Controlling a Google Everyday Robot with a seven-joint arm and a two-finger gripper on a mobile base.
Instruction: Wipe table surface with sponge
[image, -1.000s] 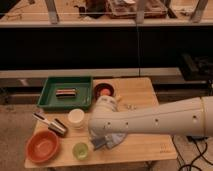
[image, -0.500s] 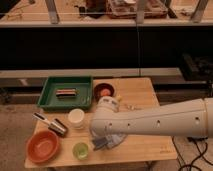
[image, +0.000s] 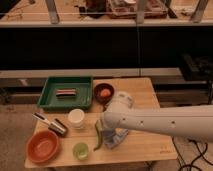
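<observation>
The table surface (image: 145, 142) is a light tan wooden top. My arm reaches in from the right, low over its front half. Its end, with the gripper (image: 109, 136), points down at the table near the front middle, mostly hidden by the white wrist. A pale blue-grey piece (image: 118, 139) lies on the wood right under the wrist, touching it. I cannot tell whether this is the sponge or whether it is held. The gripper is partly open.
A green tray (image: 51, 100) holding a dark bar stands at the back left. Beside it is a dark red bowl (image: 104, 93) with an orange item. A white cup (image: 76, 118), a metal can (image: 57, 126), an orange bowl (image: 42, 146), a green cup (image: 80, 150) and a thin green object (image: 97, 139) crowd the front left.
The forearm has shifted slightly over the table. The wrist end has moved to the right.
</observation>
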